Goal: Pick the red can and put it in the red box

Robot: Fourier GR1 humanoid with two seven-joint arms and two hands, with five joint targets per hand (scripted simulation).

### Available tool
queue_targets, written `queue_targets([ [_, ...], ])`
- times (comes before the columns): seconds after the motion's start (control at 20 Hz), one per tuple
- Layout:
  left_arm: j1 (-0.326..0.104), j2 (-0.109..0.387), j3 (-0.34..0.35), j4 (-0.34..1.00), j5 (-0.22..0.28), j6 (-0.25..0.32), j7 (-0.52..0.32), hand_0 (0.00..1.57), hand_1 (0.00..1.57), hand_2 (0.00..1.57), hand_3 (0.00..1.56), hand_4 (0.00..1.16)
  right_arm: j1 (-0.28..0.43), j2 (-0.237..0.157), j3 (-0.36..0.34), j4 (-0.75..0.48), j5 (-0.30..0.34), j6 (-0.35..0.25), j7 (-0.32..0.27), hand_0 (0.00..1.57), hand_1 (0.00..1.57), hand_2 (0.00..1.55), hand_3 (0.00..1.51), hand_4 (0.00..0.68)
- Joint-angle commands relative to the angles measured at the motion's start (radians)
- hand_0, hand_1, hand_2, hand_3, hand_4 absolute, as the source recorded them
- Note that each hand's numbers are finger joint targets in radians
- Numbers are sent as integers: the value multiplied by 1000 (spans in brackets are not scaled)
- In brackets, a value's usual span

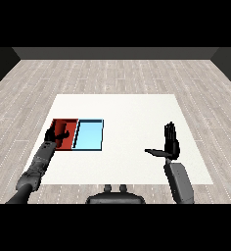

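Left black hand (56, 133) over shallow red tray (68, 123), at its near-left part, fingers curled. Red can not separately visible; red against red, cannot tell whether hand has it or it already lies in tray. Judging by position, this is placement step, hand parked above target. Light blue tray (89, 136) touches red one on right, bare. Right black hand (171, 142) well apart over white counter (132, 112), fingers straight up, thumb out, holding nothing, likely kept clear.

Bare test room: white table (137, 108) on grey plank floor (112, 73), dark walls (112, 53).
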Motion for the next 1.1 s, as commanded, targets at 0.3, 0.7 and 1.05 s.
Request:
queue_targets([
  [0.3, -35, 21, 7, 182, -26, -146, -40, 230, 230, 450, 0, 686, 24, 20, 8, -21, -2, 28, -54, 0, 0, 0, 0, 0],
  [0.7, -129, 34, -69, 264, -114, -171, 171, 0, 0, 0, 0, 0, 37, 50, 39, -71, 19, 17, -57, 0, 0, 0, 0, 0],
  [1.05, -59, 16, 124, 102, 74, 6, -107, 0, 0, 0, 0, 0, 39, 21, -2, -59, -4, 48, -71, 0, 0, 0, 0, 0],
])
